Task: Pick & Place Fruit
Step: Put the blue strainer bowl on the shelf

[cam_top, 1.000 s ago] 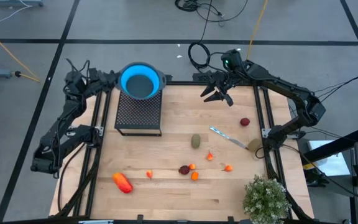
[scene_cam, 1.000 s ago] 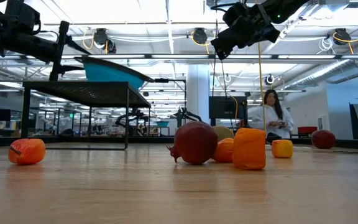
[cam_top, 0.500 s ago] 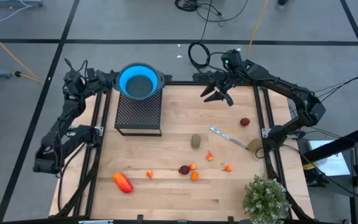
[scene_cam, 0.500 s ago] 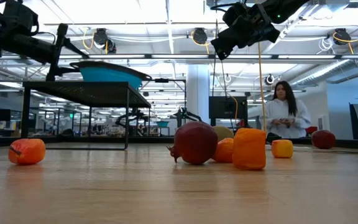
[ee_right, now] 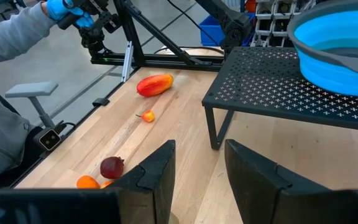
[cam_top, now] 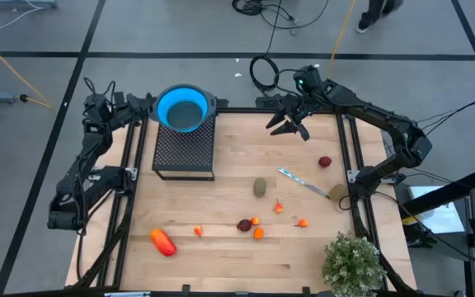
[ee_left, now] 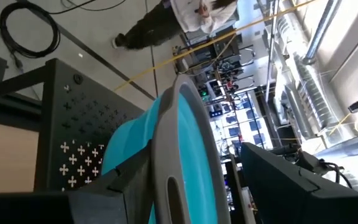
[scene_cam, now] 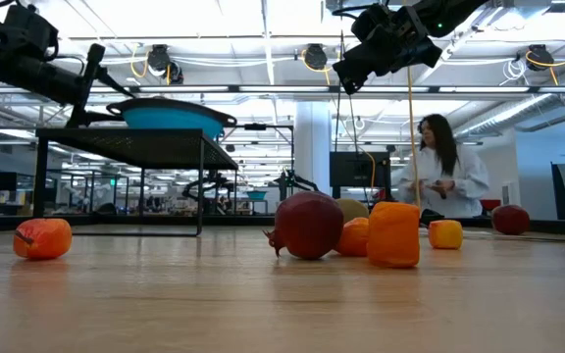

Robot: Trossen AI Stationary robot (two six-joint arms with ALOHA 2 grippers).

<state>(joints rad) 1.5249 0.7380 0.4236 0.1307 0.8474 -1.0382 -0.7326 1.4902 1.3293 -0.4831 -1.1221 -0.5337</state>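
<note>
Left claw (cam_top: 148, 105): at the far left corner of the surface (cam_top: 221, 264), gripping the rim of the blue bowl (cam_top: 185, 107) on the black rack (cam_top: 184, 148).
Right claw (cam_top: 288, 125): raised over the far edge, part open, holding nothing.
Fruit: loose toward the near edge; long red-orange piece (cam_top: 162, 242) near-left, dark red piece (cam_top: 243, 224) central, green oval (cam_top: 260, 187) mid-surface, another dark red one (cam_top: 325, 162) right.
Risk: the bowl overhangs the rack's far edge; a careless release could tip it off.

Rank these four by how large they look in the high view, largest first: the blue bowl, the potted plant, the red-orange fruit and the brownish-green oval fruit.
1. Potted plant and blue bowl: too alike to separate; the bowl also sits raised on the black rack, nearer the camera.
2. Red-orange fruit.
3. Brownish-green oval fruit.
</note>
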